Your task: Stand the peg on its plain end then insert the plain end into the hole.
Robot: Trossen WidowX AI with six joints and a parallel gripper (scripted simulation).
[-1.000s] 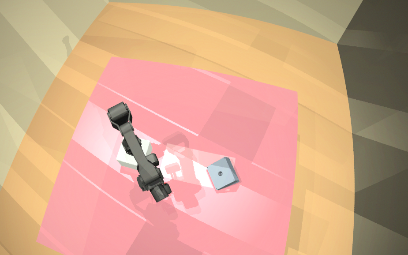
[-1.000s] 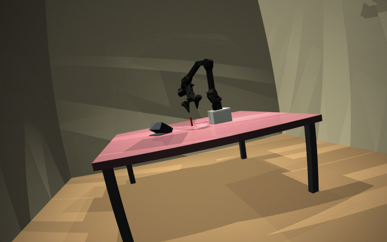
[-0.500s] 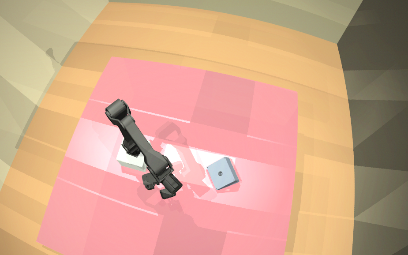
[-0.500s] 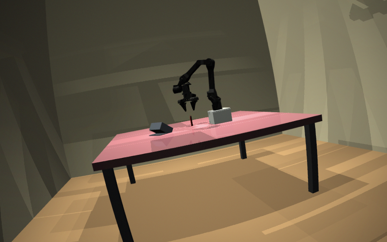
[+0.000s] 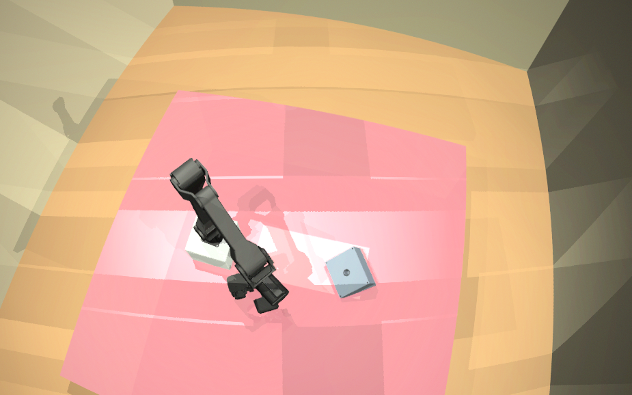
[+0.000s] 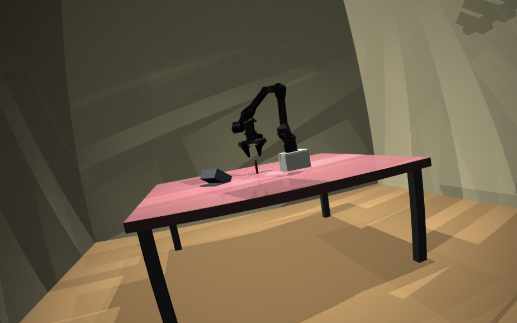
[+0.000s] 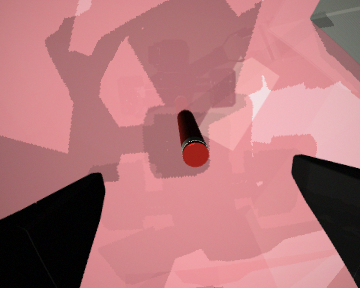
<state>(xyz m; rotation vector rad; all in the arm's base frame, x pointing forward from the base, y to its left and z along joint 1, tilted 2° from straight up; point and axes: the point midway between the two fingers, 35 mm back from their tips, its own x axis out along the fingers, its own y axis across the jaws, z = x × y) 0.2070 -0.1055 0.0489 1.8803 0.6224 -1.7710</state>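
Above the pink table (image 6: 356, 168), the gripper (image 6: 253, 152) hangs with its fingers spread wide apart and nothing between them, tips pointing down. Directly below it the red peg (image 6: 255, 166) stands upright on the tabletop, free of the fingers; in the wrist view the peg (image 7: 192, 139) is seen nearly end-on, its round red top facing the camera, centred between the two dark fingers at the lower corners. The white band cannot be made out. Near the peg, off to one side, sits the sloped grey panel (image 5: 350, 271) with one small hole (image 5: 346, 271) in its face. On the other side, close behind the peg, the arm rises from a white block (image 6: 294, 159).
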